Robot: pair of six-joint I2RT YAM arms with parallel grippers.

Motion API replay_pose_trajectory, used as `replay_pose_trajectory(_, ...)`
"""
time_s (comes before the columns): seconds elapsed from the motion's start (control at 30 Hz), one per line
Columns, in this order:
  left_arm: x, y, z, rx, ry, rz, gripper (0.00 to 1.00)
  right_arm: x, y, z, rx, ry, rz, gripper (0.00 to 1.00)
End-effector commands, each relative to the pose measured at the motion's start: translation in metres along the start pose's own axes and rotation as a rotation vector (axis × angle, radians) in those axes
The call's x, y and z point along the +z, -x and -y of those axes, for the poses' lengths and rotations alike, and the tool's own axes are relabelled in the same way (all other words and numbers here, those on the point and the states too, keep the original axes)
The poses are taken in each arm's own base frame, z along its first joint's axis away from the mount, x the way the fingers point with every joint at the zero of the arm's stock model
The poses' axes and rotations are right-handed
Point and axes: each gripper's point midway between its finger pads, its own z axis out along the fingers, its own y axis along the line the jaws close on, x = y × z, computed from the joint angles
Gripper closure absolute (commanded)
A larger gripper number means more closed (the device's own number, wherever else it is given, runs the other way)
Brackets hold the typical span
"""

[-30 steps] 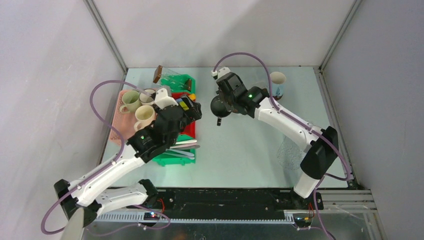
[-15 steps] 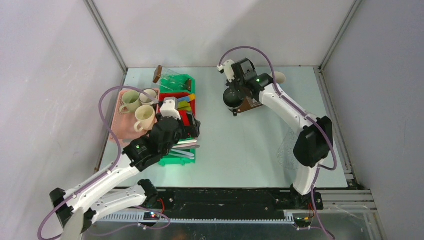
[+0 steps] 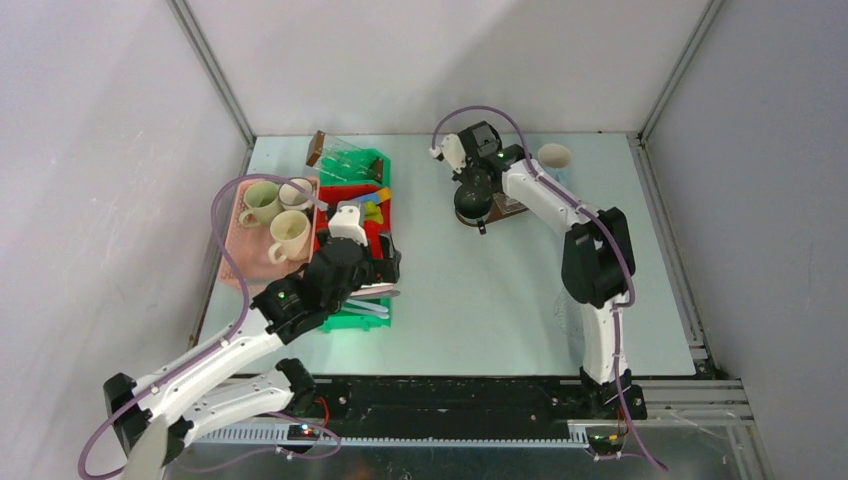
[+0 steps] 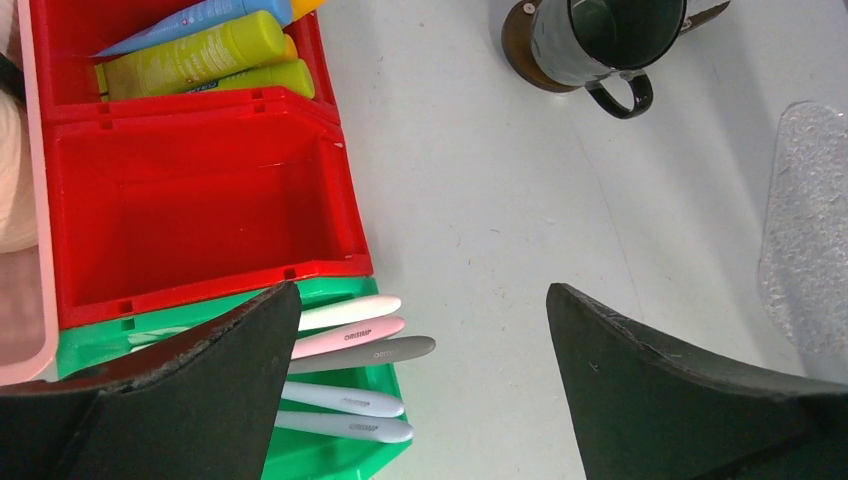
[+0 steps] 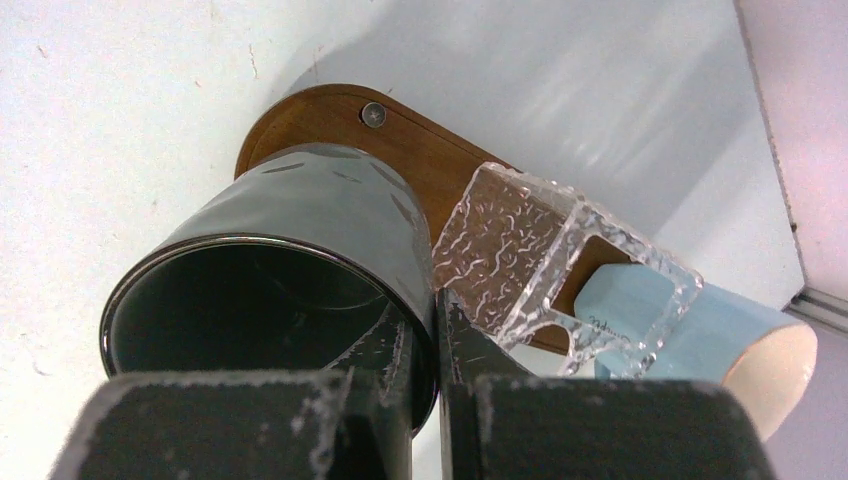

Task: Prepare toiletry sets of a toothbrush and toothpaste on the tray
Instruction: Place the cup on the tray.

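Toothbrushes [image 4: 350, 330], slim and pale, lie side by side in a green bin [image 4: 330, 458] just under the left gripper [image 4: 420, 295], whose jaws stand wide apart with nothing between them. Next beyond them is a red bin [image 4: 200, 220]. Its far compartment holds the toothpaste tubes [image 4: 200, 55], yellow-green, blue and orange, lying flat together. To the left of the bins, a pink tray [image 3: 240, 272] carries three mugs, one pale green, one cream and one whitish; what is inside them is too small to tell.

The right gripper [image 5: 425, 320] is clamped on the wall of a dark mug [image 5: 290, 230], one finger inside the rim and one outside. The mug is upright over a wooden base [image 5: 330, 120] toward the far side of the table [image 3: 480, 290]; whether it rests on the base I cannot tell. A clear textured block [image 5: 520, 250] stands on the same base, just beside the mug, and a pale blue mug [image 5: 700, 330] is beyond that.
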Motion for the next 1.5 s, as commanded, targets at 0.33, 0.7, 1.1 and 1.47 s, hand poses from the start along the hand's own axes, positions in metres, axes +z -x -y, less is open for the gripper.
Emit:
replay_pose_trajectory(0.33,0.000,0.012,-0.004,0.022,0.018,0.046,0.00,0.019,0.035,0.038,-0.040,-0.066,0.135,0.94)
replay_pose_trajectory(0.7,0.001,0.013,-0.004,0.022,0.025,0.046,0.00,0.014,0.038,0.050,-0.058,-0.116,0.135,0.53)
replay_pose_trajectory(1.1,0.000,0.012,-0.005,-0.004,0.030,0.049,0.00,-0.056,0.063,0.074,0.051,-0.266,0.226,0.37)
replay_pose_trajectory(1.47,-0.002,0.012,-0.010,-0.034,0.041,0.065,0.00,-0.071,0.016,0.025,0.464,-0.185,0.132,0.33)
